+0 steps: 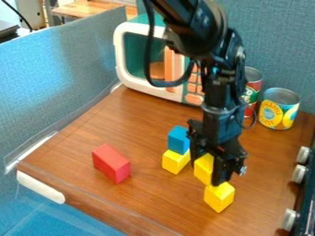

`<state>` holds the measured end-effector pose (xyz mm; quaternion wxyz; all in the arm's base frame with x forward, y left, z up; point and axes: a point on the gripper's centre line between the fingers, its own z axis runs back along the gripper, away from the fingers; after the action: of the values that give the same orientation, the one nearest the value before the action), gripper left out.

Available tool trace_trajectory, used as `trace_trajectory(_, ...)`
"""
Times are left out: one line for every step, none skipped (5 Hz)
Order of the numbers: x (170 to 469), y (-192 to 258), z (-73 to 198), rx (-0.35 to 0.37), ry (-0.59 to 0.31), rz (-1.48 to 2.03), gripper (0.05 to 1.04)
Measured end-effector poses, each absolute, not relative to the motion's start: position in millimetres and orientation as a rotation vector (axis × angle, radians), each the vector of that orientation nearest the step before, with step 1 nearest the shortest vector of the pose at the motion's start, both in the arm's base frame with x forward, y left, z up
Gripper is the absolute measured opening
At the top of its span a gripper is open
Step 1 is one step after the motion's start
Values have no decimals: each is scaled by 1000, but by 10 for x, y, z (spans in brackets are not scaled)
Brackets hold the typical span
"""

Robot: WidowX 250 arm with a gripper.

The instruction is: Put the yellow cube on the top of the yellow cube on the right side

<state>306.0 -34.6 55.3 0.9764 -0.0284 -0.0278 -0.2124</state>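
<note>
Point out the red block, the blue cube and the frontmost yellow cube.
Red block [112, 157]: camera view, top face.
Blue cube [177, 142]: camera view, side face.
Frontmost yellow cube [212, 198]: camera view, side face.

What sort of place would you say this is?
Probably a toy kitchen set up for robot work: a play microwave, food cans and a black robot arm over a wooden surface.

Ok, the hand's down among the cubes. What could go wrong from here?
The yellow cube at the hand looks offset toward the image's upper left from the front yellow cube, so releasing it there might let it tip or slide off. The blue block, perched on another yellow cube, stands close beside the hand; a sideways move could knock it down.
</note>
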Motion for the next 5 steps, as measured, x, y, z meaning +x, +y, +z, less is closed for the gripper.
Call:
trace_trajectory(3055,-365,740,-57,-128,-422,617)
trace_trajectory(3025,-371,810,-60,-153,-417,617)
trace_trajectory(3018,-383,792,-69,-146,-422,617)
trace_trajectory(2993,-413,704,-90,-116,-438,617)
trace_trajectory(2961,-470,616,-100,-80,-469,617)
